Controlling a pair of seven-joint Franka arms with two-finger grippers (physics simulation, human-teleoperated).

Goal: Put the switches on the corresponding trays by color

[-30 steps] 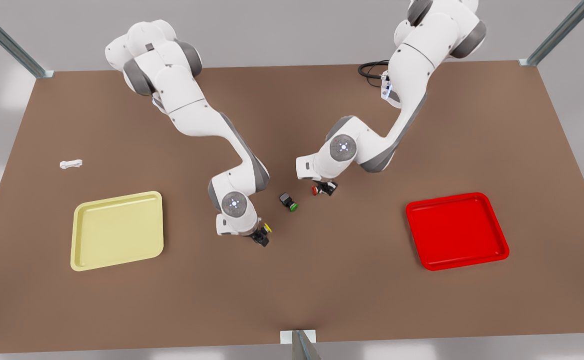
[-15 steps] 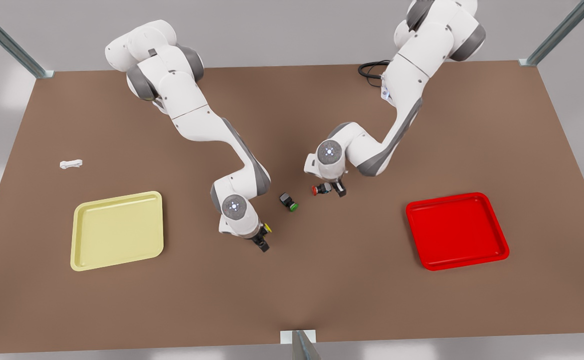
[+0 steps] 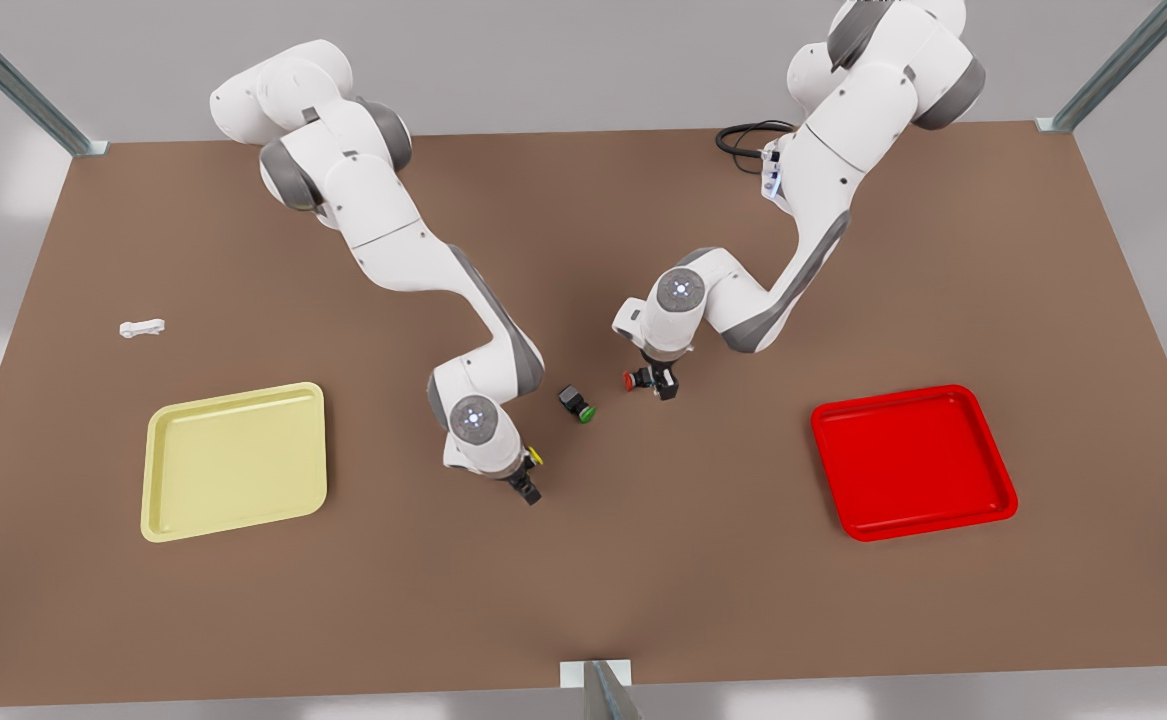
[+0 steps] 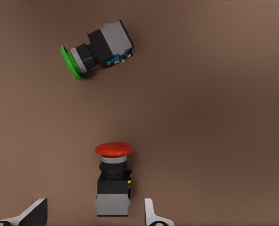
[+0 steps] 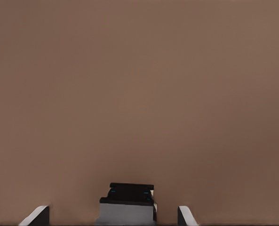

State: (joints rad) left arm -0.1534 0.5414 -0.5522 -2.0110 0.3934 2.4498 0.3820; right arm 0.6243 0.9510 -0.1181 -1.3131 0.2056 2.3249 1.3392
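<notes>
The red-capped switch (image 3: 631,380) (image 4: 113,181) lies on its side on the brown table, its body between the fingers of my open left gripper (image 3: 659,385) (image 4: 94,202), with a gap on both sides. On the front view's left, my open right gripper (image 3: 523,485) (image 5: 112,209) straddles the yellow-capped switch (image 3: 536,457), whose grey-and-black body (image 5: 127,202) lies between the fingers without touching them. The pale yellow tray (image 3: 235,460) sits at the front view's left and the red tray (image 3: 911,460) at its right.
A green-capped switch (image 3: 577,402) (image 4: 97,49) lies on its side between the two grippers. A small white part (image 3: 141,327) rests behind the yellow tray. A black cable (image 3: 743,140) coils at the back edge.
Both wrists have turned and settled lower over their switches. The left gripper shifted slightly toward the front view's right. No switch has moved.
</notes>
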